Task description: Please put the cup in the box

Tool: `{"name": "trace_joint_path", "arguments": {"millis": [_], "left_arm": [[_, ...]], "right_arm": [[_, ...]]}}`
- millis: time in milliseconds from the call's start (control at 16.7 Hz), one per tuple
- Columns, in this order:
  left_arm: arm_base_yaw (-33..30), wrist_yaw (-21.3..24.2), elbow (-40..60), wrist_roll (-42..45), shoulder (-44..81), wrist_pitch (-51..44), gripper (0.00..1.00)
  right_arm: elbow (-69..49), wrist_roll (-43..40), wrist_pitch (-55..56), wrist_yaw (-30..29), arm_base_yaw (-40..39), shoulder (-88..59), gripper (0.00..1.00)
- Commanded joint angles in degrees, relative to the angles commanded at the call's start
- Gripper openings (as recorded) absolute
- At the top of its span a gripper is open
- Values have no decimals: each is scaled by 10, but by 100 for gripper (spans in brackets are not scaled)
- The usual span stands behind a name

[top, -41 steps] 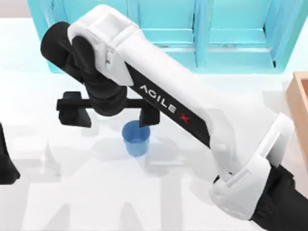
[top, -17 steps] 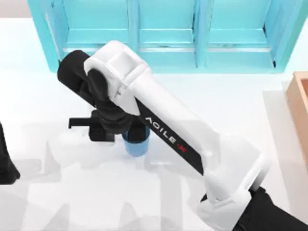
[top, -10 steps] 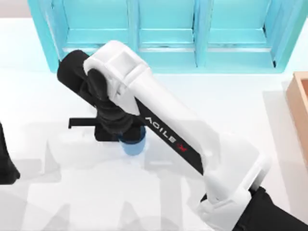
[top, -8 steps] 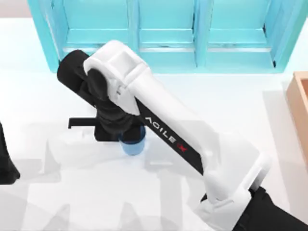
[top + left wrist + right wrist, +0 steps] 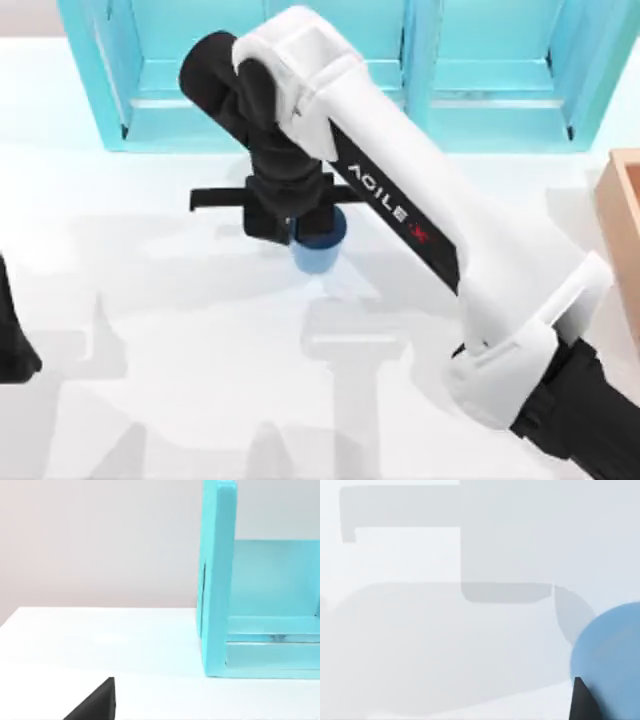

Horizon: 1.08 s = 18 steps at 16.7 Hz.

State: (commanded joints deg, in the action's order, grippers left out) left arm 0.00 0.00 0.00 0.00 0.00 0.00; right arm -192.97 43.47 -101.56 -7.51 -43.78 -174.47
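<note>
Cup [image 5: 318,250]: one, blue, pinched at the rim by the right gripper [image 5: 300,228], hanging clear of the table [image 5: 150,330] near the middle, in front of the shelf [image 5: 350,100]. Jaws clenched on the cup, one finger [image 5: 582,702] dark against the blue wall in the right wrist view. Raised, by the look of it, to clear the table and the thick wall of the box [image 5: 622,230] on the way over. Gripped from above, likely to keep the cup upright for a straight drop.

Box: one, tan, at the right edge, well apart from the cup. Carry across not yet done.

Arms: two. Left arm [image 5: 12,345] parked at the left edge; jaw state there impossible to tell.

Shelf: one, cyan.
</note>
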Motion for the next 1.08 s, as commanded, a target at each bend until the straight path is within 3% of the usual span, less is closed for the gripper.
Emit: {"name": "trace_joint_path", "arguments": {"millis": [300, 660, 1080], "left_arm": [[0, 0, 0, 0, 0, 0, 100], [0, 0, 0, 0, 0, 0, 100], [0, 0, 0, 0, 0, 0, 100]], "right_arm": [[236, -167, 20, 38, 138, 178, 0], [660, -359, 90, 69, 333, 443, 0], [1018, -508, 229, 91, 515, 725, 0]]}}
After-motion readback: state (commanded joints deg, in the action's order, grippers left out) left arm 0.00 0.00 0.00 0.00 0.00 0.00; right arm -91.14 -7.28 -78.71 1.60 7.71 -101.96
